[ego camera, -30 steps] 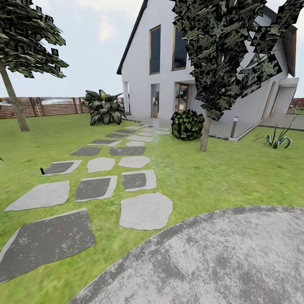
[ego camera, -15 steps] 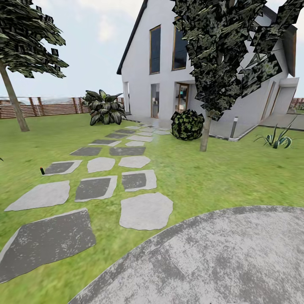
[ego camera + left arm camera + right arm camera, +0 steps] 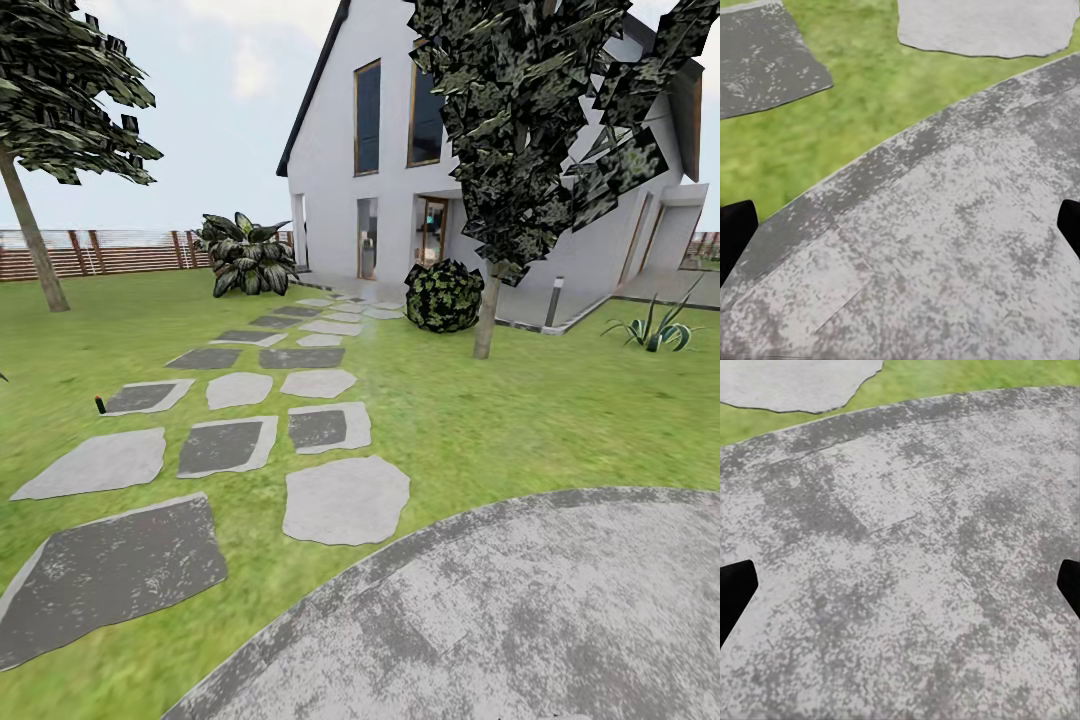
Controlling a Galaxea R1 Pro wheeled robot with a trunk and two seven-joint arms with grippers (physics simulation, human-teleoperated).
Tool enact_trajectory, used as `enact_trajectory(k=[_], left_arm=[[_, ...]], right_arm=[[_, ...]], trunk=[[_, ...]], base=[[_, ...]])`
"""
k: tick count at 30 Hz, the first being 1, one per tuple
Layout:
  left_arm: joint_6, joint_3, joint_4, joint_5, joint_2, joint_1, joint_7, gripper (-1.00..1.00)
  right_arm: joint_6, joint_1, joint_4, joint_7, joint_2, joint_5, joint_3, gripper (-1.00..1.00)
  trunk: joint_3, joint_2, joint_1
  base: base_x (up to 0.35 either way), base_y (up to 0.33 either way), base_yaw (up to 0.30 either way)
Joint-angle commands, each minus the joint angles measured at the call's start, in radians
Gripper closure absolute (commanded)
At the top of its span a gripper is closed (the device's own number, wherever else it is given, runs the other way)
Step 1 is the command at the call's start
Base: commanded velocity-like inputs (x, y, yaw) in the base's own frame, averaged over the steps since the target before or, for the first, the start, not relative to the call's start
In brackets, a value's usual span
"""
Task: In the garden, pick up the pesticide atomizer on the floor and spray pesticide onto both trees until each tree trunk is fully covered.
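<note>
The atomizer point(image 3: 100, 404) stands on the grass point(image 3: 480, 420), far left beside a dark stone point(image 3: 148, 397). My left fingers point(image 3: 736, 236) and right fingers point(image 3: 735, 592) hang spread wide, empty, over grey paving point(image 3: 520, 620).

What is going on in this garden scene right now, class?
Nothing is being handled yet. The robot stands on a round grey paved area, looking over the lawn. The pesticide atomizer stands on the grass left of the stepping stones, untouched. One tree trunk rises at far left, the other tree trunk beside a round bush near the white house. Both wrist views show widely parted fingertips above the paving, holding nothing.
</note>
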State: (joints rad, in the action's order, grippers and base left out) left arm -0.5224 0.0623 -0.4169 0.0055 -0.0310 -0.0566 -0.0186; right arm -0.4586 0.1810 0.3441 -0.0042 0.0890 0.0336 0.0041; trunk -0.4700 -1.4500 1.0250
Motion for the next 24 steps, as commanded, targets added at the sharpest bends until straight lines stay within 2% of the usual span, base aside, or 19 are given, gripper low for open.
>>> enact_trajectory(k=[1, 6, 13, 24], left_arm=[[0.000, 0.002, 0.000, 0.000, 0.000, -0.001, 0.000, -1.00], [0.001, 0.009, 0.002, 0.001, -0.001, -0.003, -0.009, -1.00], [0.004, 0.009, 0.005, 0.000, 0.004, -0.002, -0.084, -1.00], [0.001, 0.007, 0.030, -0.004, 0.003, -0.002, -0.092, -1.00]], right_arm=[[0.000, 0.000, 0.000, 0.000, 0.000, 0.000, 0.000, -1.00], [0.000, 0.000, 0.000, -0.002, -0.004, 0.000, 0.000, -1.00], [0.000, 0.000, -0.003, -0.002, -0.009, 0.000, 0.002, -1.00], [0.000, 0.000, -0.004, -0.002, -0.009, 0.023, 0.001, -1.00]], trunk=[[-0.003, -0.007, 0.004], [-0.019, -0.042, 0.023], [-0.041, -0.091, 0.050], [-0.075, -0.168, 0.092]], base=[[0.000, 0.000, 0.000], [0.000, 0.000, 0.000], [0.000, 0.000, 0.000], [0.000, 0.000, 0.000]])
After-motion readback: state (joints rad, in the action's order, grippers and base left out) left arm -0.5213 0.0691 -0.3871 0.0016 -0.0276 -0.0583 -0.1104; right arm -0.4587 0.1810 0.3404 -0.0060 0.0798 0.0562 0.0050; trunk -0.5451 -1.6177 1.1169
